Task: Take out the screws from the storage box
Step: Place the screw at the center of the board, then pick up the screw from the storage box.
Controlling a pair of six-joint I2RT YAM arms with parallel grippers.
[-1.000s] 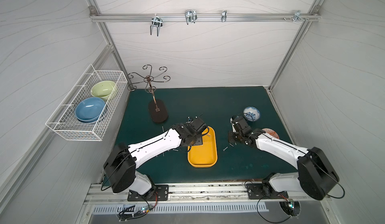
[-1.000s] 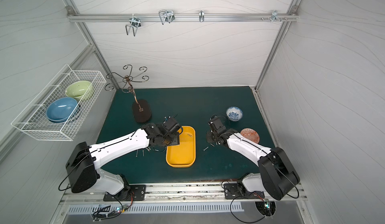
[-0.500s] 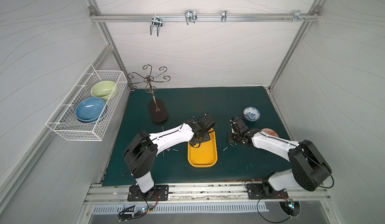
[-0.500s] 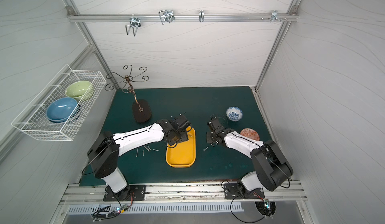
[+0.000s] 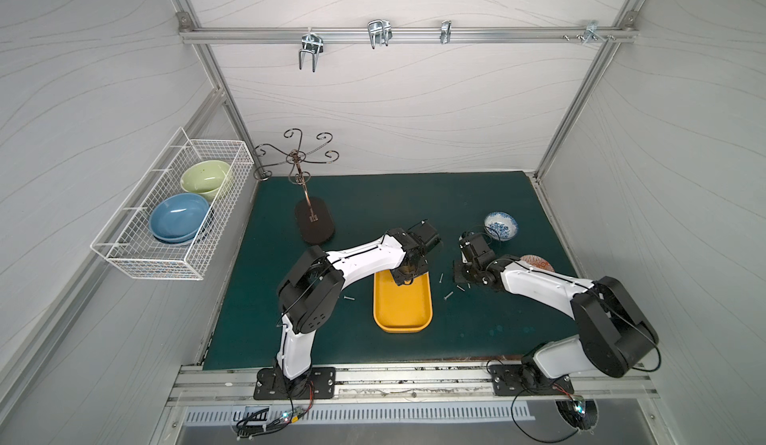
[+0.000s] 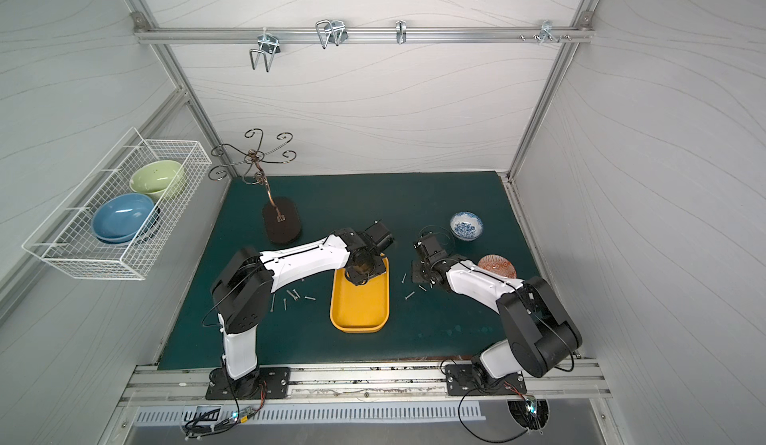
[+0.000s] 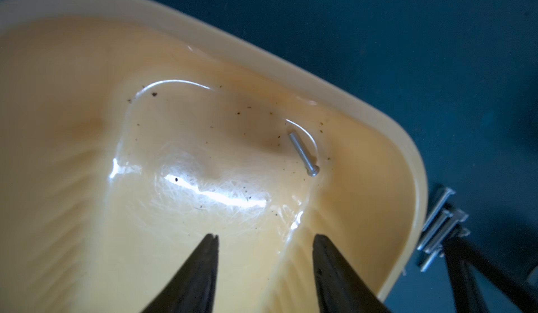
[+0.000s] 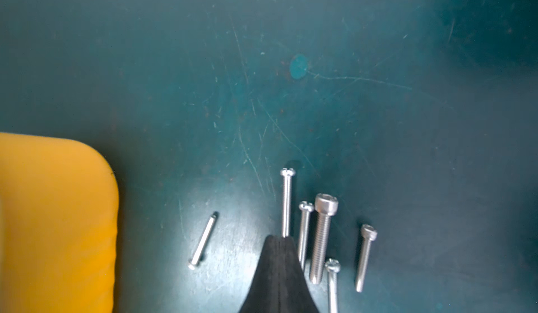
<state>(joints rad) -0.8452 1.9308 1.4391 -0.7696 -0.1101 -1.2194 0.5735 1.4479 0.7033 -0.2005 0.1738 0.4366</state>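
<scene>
Most of the screws lie already on the desk at both sides of the storage box, where only one screw seems left, near the parted, empty left jaws, while the right jaws are clenched on nothing.

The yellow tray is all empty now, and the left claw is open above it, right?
Not quite. The yellow tray is not empty: one screw lies in it near a corner, as the left wrist view shows. The left gripper is open above it.
</scene>
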